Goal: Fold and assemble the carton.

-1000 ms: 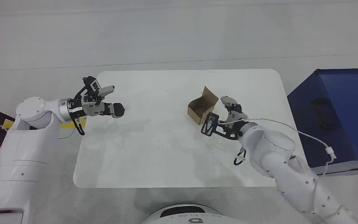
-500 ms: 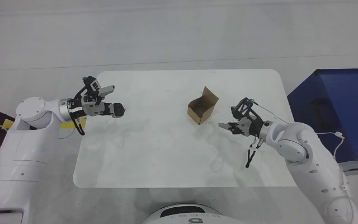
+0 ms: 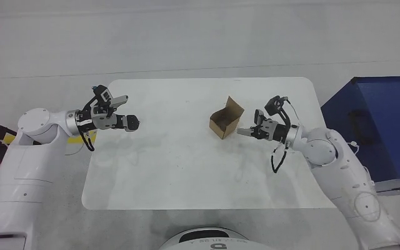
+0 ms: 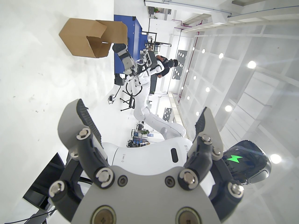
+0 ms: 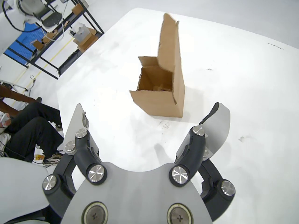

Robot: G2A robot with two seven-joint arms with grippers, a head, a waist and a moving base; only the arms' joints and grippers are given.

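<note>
A small brown carton (image 3: 225,119) stands on the white table (image 3: 187,175), right of centre. Its top is open and one long flap sticks up. My right gripper (image 3: 249,125) hovers just to the carton's right, open and holding nothing, a small gap away. From the right wrist the carton (image 5: 158,101) sits ahead of the right gripper (image 5: 149,110), its hollow inside visible. My left gripper (image 3: 127,110) hangs open near the table's left edge, far from the carton. The left wrist view has the left gripper (image 4: 142,117) in front and the carton (image 4: 79,38) far off.
A dark blue bin (image 3: 369,125) stands off the table's right edge. A black metal rack (image 5: 77,33) with cardboard pieces stands beyond the table in the right wrist view. Bare table lies between the two arms and in front of the carton.
The right gripper left the carton's near corner, swung out to the right, then came back beside the carton's right side with its wrist turned. The left arm and carton stayed put.
</note>
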